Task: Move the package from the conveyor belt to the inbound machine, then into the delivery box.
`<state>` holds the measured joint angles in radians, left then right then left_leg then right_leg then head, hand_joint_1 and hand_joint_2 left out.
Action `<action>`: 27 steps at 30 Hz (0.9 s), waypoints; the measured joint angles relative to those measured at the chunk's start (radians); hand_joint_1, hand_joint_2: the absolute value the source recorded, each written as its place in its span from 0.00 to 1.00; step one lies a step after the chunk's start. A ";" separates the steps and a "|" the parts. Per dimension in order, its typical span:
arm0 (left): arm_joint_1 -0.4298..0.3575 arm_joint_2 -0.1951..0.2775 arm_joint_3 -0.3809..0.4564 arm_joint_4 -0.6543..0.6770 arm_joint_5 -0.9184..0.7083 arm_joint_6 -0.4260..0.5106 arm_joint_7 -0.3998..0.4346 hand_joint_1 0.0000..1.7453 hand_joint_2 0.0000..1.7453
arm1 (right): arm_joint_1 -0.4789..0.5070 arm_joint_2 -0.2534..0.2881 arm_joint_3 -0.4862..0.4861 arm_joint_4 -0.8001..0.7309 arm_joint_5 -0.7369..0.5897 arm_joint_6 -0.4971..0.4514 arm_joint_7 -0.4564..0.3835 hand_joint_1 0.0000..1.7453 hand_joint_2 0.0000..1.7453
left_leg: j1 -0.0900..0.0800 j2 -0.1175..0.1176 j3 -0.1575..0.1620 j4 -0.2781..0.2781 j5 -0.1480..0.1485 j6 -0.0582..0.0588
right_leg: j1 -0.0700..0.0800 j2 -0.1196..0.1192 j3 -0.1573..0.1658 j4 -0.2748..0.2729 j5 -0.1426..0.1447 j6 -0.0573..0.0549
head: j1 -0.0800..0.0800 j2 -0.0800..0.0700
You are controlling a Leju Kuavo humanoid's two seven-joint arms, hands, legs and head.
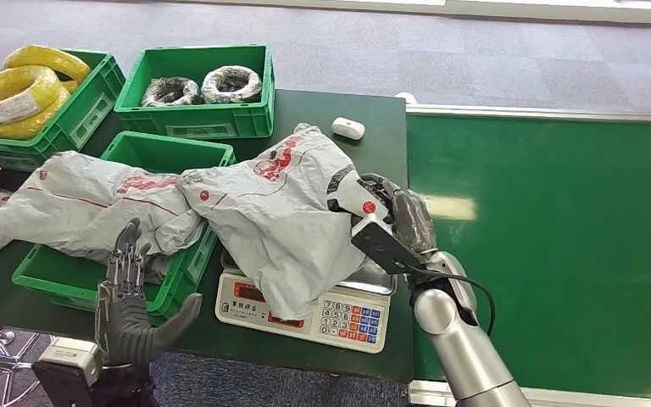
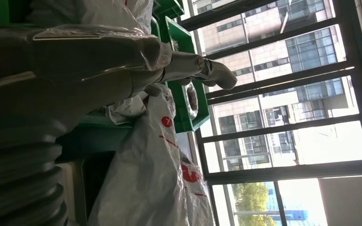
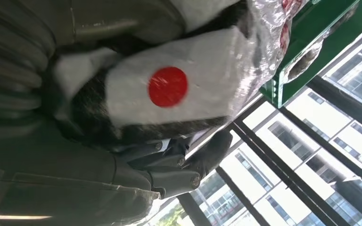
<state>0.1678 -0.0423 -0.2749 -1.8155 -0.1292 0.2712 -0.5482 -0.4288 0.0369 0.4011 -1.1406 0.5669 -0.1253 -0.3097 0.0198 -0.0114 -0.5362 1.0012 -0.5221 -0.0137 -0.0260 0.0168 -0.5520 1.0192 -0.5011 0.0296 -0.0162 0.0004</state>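
A grey package (image 1: pixel 280 220) with red markings lies across the white scale (image 1: pixel 305 314) at the table's front edge. My right hand (image 1: pixel 390 216) grips its right end; the right wrist view shows the package (image 3: pixel 169 87) with a red dot pressed into the palm, fingers (image 3: pixel 179 172) curled under it. My left hand (image 1: pixel 131 297) is held upright with its fingers spread, holding nothing, at the front of a green crate (image 1: pixel 59 284). Another grey package (image 1: pixel 93 203) lies over that crate. In the left wrist view the fingers stick out beside a package (image 2: pixel 155 174).
The green conveyor belt (image 1: pixel 559 237) runs along the right. Behind are a crate of black coils (image 1: pixel 195 119) and a crate of yellow cable coils (image 1: pixel 17 97). A small white object (image 1: pixel 347 128) lies at the table's back.
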 joint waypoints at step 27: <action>-0.407 -0.064 -0.251 0.373 -0.424 -0.147 0.372 0.00 1.00 | 0.277 -0.097 -0.137 -0.447 -0.097 -0.047 -0.083 0.00 1.00 | 0.000 -0.001 -0.001 0.001 0.000 0.000 | -0.001 0.000 -0.003 -0.001 0.000 0.000 | 0.000 0.000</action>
<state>-0.2387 -0.1064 -0.5261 -1.4422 -0.5530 0.1246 -0.1762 -0.1521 -0.0599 0.2637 -1.5873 0.4702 -0.1720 -0.3928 0.0194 -0.0122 -0.5375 1.0023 -0.5223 -0.0136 -0.0266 0.0168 -0.5549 1.0185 -0.5008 0.0296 -0.0164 0.0004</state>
